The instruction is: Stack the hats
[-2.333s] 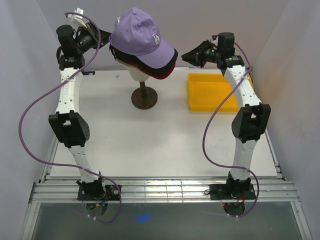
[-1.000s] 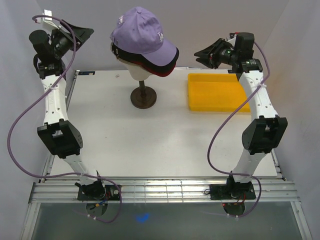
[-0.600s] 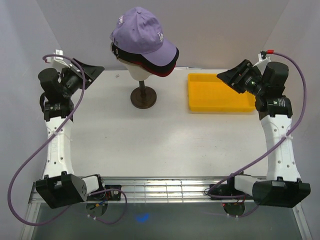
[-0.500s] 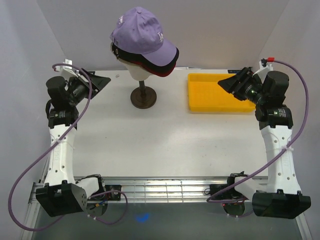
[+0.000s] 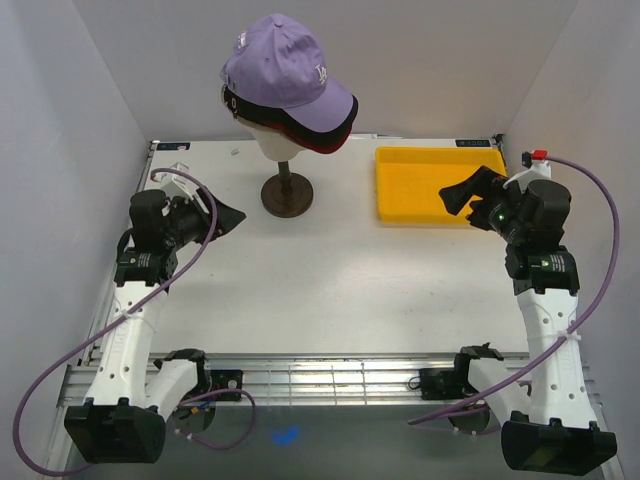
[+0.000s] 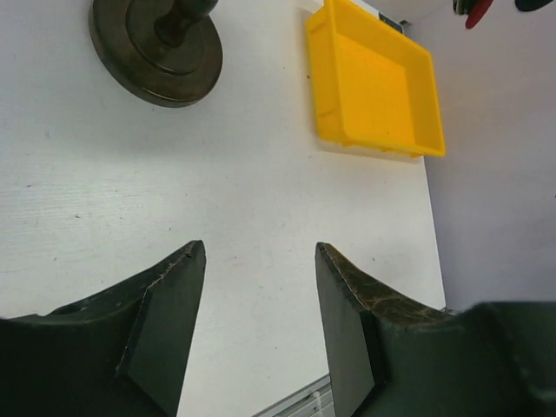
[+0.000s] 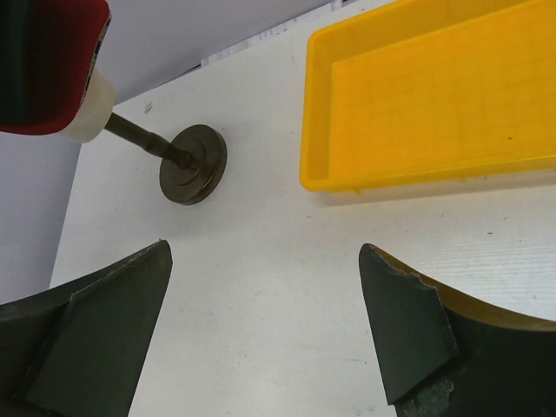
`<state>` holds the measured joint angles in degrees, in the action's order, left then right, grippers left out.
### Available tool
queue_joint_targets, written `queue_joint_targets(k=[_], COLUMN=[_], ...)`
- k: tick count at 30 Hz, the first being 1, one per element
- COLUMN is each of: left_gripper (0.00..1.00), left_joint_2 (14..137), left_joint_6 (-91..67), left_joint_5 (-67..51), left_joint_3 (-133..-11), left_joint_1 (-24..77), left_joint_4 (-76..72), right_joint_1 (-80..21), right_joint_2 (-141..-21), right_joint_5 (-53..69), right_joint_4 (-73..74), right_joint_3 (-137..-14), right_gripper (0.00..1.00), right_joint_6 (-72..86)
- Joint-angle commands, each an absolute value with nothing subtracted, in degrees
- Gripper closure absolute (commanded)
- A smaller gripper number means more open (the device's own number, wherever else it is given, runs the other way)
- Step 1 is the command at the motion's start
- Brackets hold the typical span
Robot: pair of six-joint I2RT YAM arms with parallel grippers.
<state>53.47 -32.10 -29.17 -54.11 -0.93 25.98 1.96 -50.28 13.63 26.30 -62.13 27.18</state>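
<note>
The hats (image 5: 300, 125) sit piled on the mannequin head (image 5: 273, 146), with the lavender cap (image 5: 280, 65) on top, high above its thin stand (image 5: 288, 195). The danger I see is a topple: an arm brushing the stand or the overhanging brims could slide the pile off. Left of the stand, the left tool (image 6: 261, 261) hangs with jaws partly apart, gripping nothing. Right of the stand, by the yellow tray (image 5: 400, 212), the right tool (image 7: 265, 261) gapes wide, touching nothing.

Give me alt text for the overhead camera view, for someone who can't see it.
A lavender cap tops a stack of caps on a mannequin head at the far middle of a white table, with a yellow tray to its right. The left pincer and right pincer hang well above the table at either side, both open and empty.
</note>
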Motion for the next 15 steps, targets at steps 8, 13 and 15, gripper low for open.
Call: queue_joint_targets(k=[8,13,15], left_gripper=[0.36,0.36,0.36], left_joint_2=[52.38,53.0,52.91], left_joint_6=[-26.37,-26.54,-26.54], left_joint_5=[-25.05,-25.4,-25.49], left_joint_3=[-55.11,-55.55,-55.46], left_joint_1=[3.51,3.78,3.78], left_joint_4=[29.71,29.71,29.62], right_joint_1=[1.85,1.85,1.85], right_joint_2=[-48.52,-48.86,-49.65], right_joint_5=[15.64,11.34,10.37], right_joint_4=[19.16,21.88,23.8], right_joint_3=[-58.98,-59.85,-60.64], right_gripper=[0.07,0.11,0.11], right_joint_6=[24.87,26.37,26.72])
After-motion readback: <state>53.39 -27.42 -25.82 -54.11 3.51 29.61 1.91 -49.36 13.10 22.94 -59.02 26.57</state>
